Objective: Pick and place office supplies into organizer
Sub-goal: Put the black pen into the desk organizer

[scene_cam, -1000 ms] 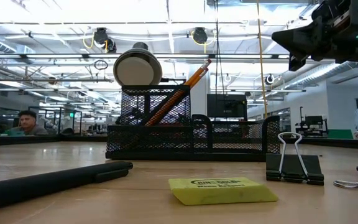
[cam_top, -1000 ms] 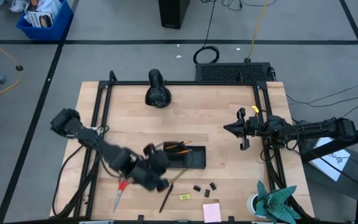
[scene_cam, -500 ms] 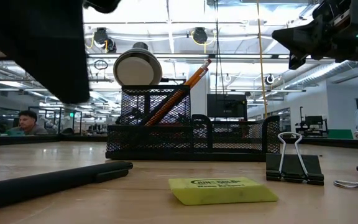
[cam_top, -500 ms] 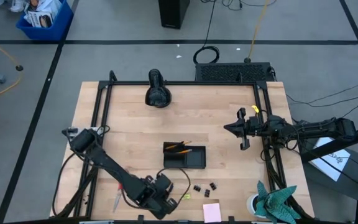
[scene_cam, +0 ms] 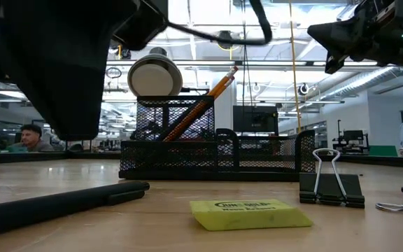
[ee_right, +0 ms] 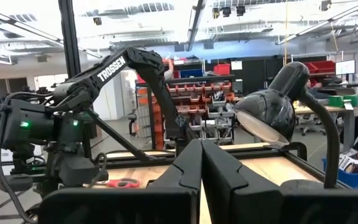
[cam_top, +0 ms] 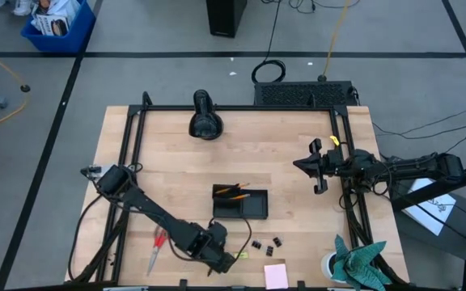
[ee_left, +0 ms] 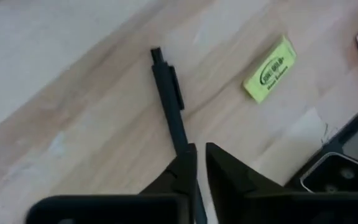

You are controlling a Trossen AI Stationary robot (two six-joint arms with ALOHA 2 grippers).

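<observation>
My left gripper (cam_top: 223, 259) hovers near the table's near edge over a black pen (ee_left: 169, 102). In the left wrist view its fingers (ee_left: 201, 167) stand almost together above the pen's nearer end. The low view shows the pen (scene_cam: 61, 203) flat on the wood and the gripper (scene_cam: 54, 70) above it. The black organizer (cam_top: 249, 208) holds orange pencils (cam_top: 233, 191). The red-handled scissors (cam_top: 156, 246), yellow piece (cam_top: 240, 255), binder clips (cam_top: 267, 242) and pink pad (cam_top: 276, 276) lie on the table. My right gripper (cam_top: 298, 166) waits shut and raised at the right side.
A black lamp-like device (cam_top: 205, 117) lies near the far edge. A teal plant in a white pot (cam_top: 353, 263) sits at the near right corner. Black frame rails (cam_top: 132, 162) run along both sides. People show in the room behind the table.
My left gripper has swung from beside the organizer's left end toward the near edge, coming over the black pen, then shifted slightly right. It has entered the low view from above. The pen and other supplies have stayed in place.
</observation>
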